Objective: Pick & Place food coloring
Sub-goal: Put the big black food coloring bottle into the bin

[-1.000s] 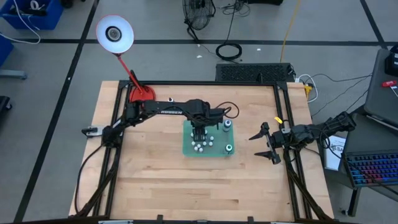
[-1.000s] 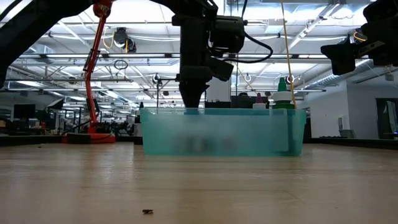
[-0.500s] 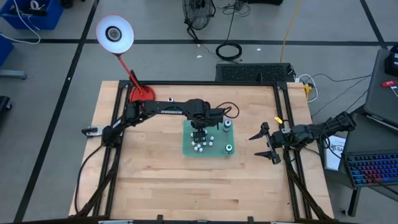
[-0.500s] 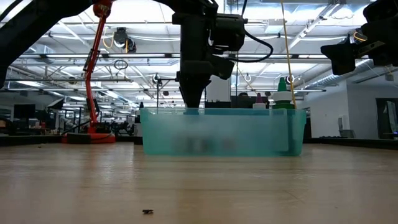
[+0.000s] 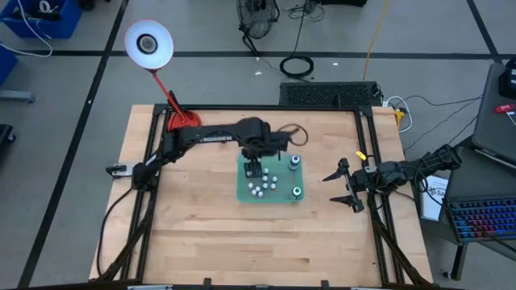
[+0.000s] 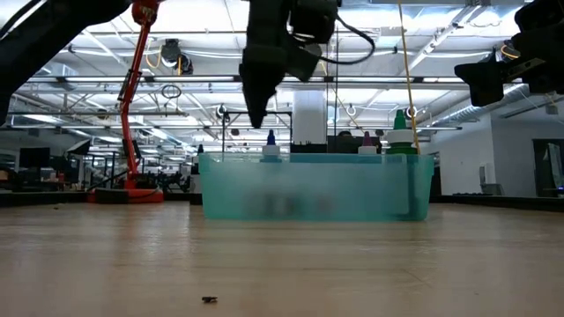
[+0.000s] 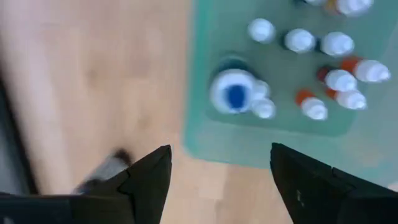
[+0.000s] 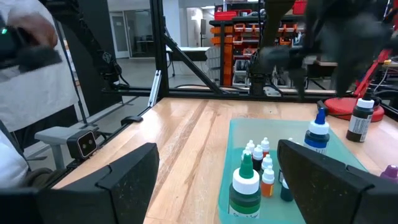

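A green tray point(image 5: 240, 196) sits mid-table and holds the food coloring: several tiny white-capped bottles point(image 5: 263, 188), point(image 7: 300, 40), and larger ones with grey or teal tops point(image 5: 296, 161), point(image 5: 297, 192). A blue-tipped bottle point(image 6: 270, 150), point(image 7: 234, 93), point(image 8: 318, 134) stands upright at the tray's left end. My left gripper point(image 6: 257, 119), point(image 7: 221, 174) hangs open above that end, over the tray's rim, with nothing between its fingers. My right gripper point(image 5: 330, 188), point(image 8: 217, 186) waits open to the right of the tray, above the table.
A red lamp base point(image 5: 182, 121) stands at the far left corner, with a dark white-capped bottle point(image 8: 360, 119) on the table beside it. Black frame rails run along the table's edges. Bare wood lies near the tray's near side point(image 5: 258, 242). A person in white point(image 8: 25, 74) shows beyond the table.
My left gripper has risen out of the tray's left end and drawn slightly toward the table's far-left. The blue-tipped bottle it stood over now stands free and upright in the tray. My right arm has kept still.
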`<move>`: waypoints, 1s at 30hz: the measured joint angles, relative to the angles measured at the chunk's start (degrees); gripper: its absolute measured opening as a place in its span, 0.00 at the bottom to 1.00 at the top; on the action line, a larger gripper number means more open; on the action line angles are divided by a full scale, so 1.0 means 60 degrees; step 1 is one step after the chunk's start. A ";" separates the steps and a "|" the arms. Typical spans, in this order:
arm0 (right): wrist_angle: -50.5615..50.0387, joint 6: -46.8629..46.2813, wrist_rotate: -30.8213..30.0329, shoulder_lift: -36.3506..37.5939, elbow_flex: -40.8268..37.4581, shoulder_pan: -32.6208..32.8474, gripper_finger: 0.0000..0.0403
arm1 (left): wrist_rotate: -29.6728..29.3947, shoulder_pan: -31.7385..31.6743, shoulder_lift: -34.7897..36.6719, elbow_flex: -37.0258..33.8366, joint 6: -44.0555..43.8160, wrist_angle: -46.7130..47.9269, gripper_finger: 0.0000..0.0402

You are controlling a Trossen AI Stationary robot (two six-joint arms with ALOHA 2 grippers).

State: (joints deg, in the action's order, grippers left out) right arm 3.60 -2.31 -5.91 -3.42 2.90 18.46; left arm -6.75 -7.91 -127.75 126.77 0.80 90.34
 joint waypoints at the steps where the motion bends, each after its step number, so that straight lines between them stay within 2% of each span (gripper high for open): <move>1: 0.0000 0.0000 0.0001 0.0000 0.0000 0.0003 0.78 | -0.0111 -0.0105 0.0147 0.0027 -0.0057 -0.0001 0.66; 5: -0.0007 0.0000 0.0001 0.0004 0.0000 0.0001 0.78 | 0.0058 -0.0724 0.1193 -0.0128 -0.0272 -0.0047 0.62; 9: -0.0011 0.0000 0.0003 -0.0003 0.0002 0.0000 0.78 | 0.0118 -0.1413 0.2171 -0.0652 -0.1170 -0.0286 0.59; 15: -0.0002 0.0000 0.0001 -0.0004 0.0002 0.0000 0.78 | 0.0120 -0.2260 0.3134 -0.2517 -0.1450 -0.2081 0.59; 18: -0.0004 0.0000 0.0001 -0.0005 0.0000 0.0001 0.78 | 0.0151 -0.2639 0.3204 -0.3689 -0.1414 -0.2783 0.59; 23: -0.0004 0.0000 0.0000 -0.0007 0.0000 0.0000 0.78 | 0.0130 -0.3473 0.3192 -0.5094 -0.1220 -0.2834 0.60; 30: 0.0000 0.0000 0.0003 -0.0007 0.0000 0.0000 0.78 | 0.0081 -0.4414 0.3207 -0.5423 -0.2120 -0.3082 0.62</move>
State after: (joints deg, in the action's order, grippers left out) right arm 3.60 -2.31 -5.89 -3.46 2.90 18.46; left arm -6.27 -34.39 -108.51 94.23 -11.93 71.85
